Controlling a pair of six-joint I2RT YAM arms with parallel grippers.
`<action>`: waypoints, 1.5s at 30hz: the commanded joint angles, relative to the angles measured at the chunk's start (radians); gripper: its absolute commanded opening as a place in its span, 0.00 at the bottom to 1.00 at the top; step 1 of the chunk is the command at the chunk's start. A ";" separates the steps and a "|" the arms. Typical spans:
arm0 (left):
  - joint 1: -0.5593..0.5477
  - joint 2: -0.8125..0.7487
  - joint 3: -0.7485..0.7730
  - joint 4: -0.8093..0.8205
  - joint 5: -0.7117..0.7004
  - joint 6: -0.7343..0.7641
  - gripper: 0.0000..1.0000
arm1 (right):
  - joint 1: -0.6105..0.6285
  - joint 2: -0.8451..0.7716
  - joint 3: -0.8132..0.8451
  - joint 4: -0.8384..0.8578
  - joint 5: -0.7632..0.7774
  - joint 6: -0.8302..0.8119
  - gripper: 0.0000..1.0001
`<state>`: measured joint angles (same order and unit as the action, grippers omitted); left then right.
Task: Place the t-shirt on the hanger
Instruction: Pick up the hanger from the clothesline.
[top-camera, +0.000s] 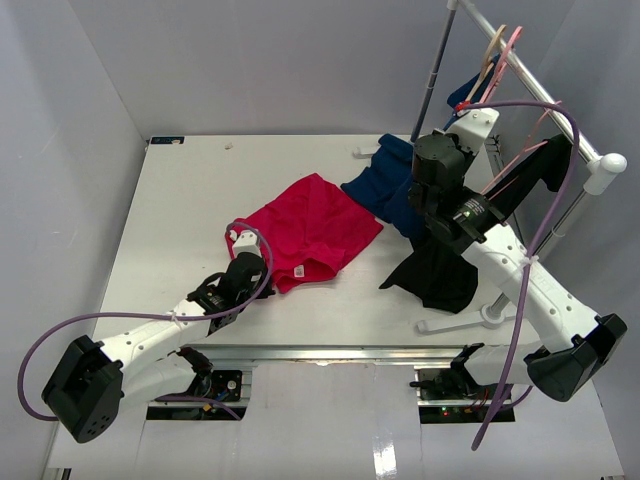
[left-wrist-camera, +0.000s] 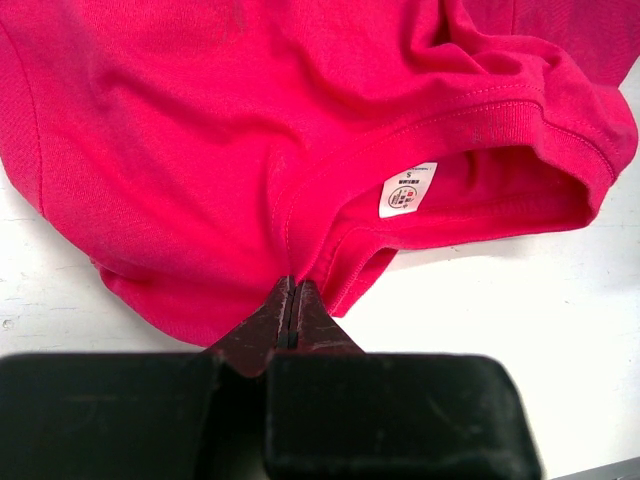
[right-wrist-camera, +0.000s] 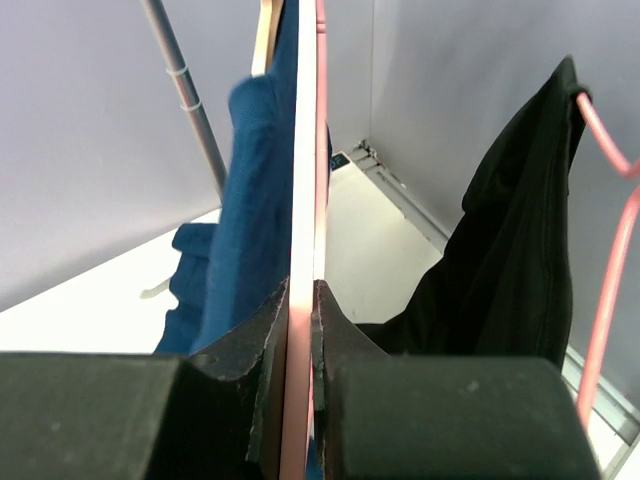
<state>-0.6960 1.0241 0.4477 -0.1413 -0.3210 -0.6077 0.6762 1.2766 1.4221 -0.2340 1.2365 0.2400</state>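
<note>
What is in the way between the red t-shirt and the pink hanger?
The navy blue shirt lies between the t-shirt and the hanger; the black garment hangs close by. The left gripper pinches the t-shirt, the right gripper the hanger.

t-shirt (top-camera: 315, 228): crimson, crumpled on table (top-camera: 190, 200), label showing | hanger (right-wrist-camera: 310, 150): pale-pink, hooked on rail (top-camera: 560, 120)

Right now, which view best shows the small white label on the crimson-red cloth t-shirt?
Left wrist: the small white label is close and sharp on the crimson-red t-shirt. Top external shows it only as a white speck; right wrist shows none of it.
</note>
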 joint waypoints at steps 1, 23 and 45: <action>-0.002 -0.010 0.005 0.020 0.008 0.008 0.00 | 0.000 0.003 0.085 0.048 0.057 -0.058 0.08; -0.002 0.010 0.013 0.023 0.012 0.011 0.00 | 0.165 -0.181 -0.053 -0.283 -0.032 0.217 0.08; -0.002 0.004 0.014 0.025 0.036 0.013 0.00 | 0.247 -0.086 -0.035 -0.783 -0.151 0.605 0.08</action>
<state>-0.6960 1.0473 0.4477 -0.1337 -0.2981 -0.5991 0.9165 1.1736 1.4266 -0.9807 1.0910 0.7293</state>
